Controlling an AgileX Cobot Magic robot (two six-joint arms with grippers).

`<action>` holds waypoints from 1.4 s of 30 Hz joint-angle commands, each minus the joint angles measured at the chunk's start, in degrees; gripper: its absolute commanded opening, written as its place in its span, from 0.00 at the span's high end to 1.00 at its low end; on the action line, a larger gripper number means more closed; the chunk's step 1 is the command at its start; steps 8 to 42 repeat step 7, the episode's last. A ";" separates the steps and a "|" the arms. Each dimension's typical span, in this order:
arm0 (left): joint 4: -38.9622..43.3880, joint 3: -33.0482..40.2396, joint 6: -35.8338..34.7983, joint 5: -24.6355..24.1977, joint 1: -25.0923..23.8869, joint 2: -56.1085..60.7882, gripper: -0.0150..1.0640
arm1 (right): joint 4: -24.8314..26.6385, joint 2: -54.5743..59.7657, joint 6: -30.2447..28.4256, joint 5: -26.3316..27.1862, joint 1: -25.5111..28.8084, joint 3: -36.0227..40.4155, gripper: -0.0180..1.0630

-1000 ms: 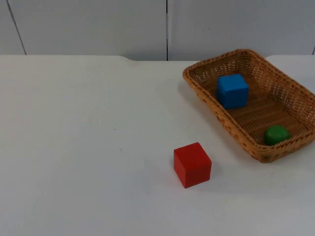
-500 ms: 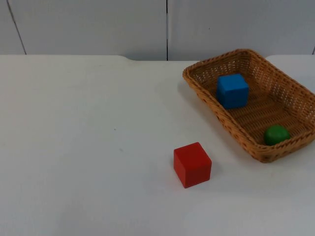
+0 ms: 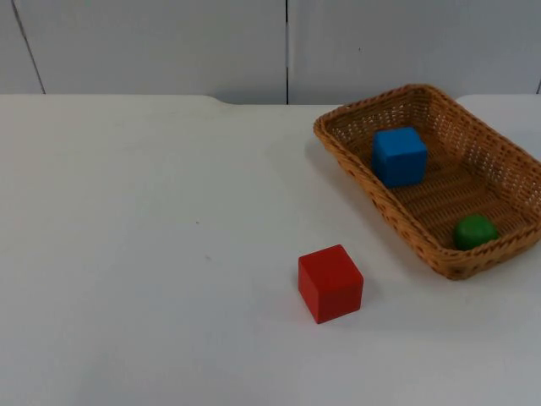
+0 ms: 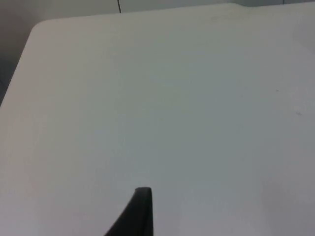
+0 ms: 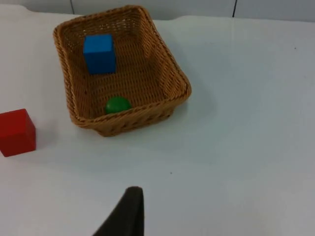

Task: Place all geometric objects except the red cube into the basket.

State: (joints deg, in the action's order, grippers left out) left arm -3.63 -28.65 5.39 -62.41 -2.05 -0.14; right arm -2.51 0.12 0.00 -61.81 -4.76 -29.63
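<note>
Although the sorting appears complete, a stray move could still undo it. From the top view, the basket (image 3: pixel 439 178) holds the blue cube (image 3: pixel 399 156) at its far end and the green ball (image 3: pixel 474 231) at its near end; the red cube (image 3: pixel 330 283) sits on the table (image 3: pixel 152 254) just beside the basket's near corner.

From the left wrist view, the left gripper (image 4: pixel 140 216) waits over bare table, well apart from the basket; whether its fingers are spread cannot be told.

From the right wrist view, the right gripper (image 5: pixel 129 214) hangs near the basket; its finger state cannot be told. A low sweep toward the basket could knock the red cube or tip the rim.

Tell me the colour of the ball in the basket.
Green. The ball lies in the wicker basket, clearest in the top view.
</note>
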 commanded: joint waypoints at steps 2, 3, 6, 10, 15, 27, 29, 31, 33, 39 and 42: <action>-0.18 0.24 -0.71 0.79 0.34 0.14 0.02 | -0.22 -0.12 0.43 0.04 0.03 0.11 0.03; -0.18 0.24 -0.71 0.79 0.34 0.14 0.02 | -0.22 -0.12 0.43 0.04 0.03 0.11 0.03; -0.18 0.24 -0.71 0.79 0.34 0.14 0.02 | 0.02 -0.12 0.84 0.04 0.03 0.11 0.03; -0.18 0.24 -0.71 0.79 0.34 0.14 0.02 | 0.85 -0.12 1.31 0.04 0.03 0.11 0.03; -0.18 0.24 -0.71 0.79 0.34 0.14 0.02 | 0.85 -0.12 1.31 0.04 0.03 0.11 0.03; -0.18 0.24 -0.71 0.79 0.34 0.14 0.02 | 0.85 -0.12 1.31 0.04 0.03 0.11 0.03; -0.18 0.24 -0.71 0.79 0.34 0.14 0.02 | 0.85 -0.12 1.31 0.04 0.03 0.11 0.03; -0.18 0.24 -0.71 0.79 0.34 0.14 0.02 | 0.85 -0.12 1.31 0.04 0.03 0.11 0.03; -0.18 0.24 -0.71 0.79 0.34 0.14 0.02 | 0.85 -0.12 1.31 0.04 0.03 0.11 0.03; -0.18 0.24 -0.71 0.79 0.34 0.14 0.02 | 0.85 -0.12 1.31 0.04 0.03 0.11 0.03; -0.18 0.24 -0.71 0.79 0.34 0.14 0.02 | 0.85 -0.12 1.31 0.04 0.03 0.11 0.03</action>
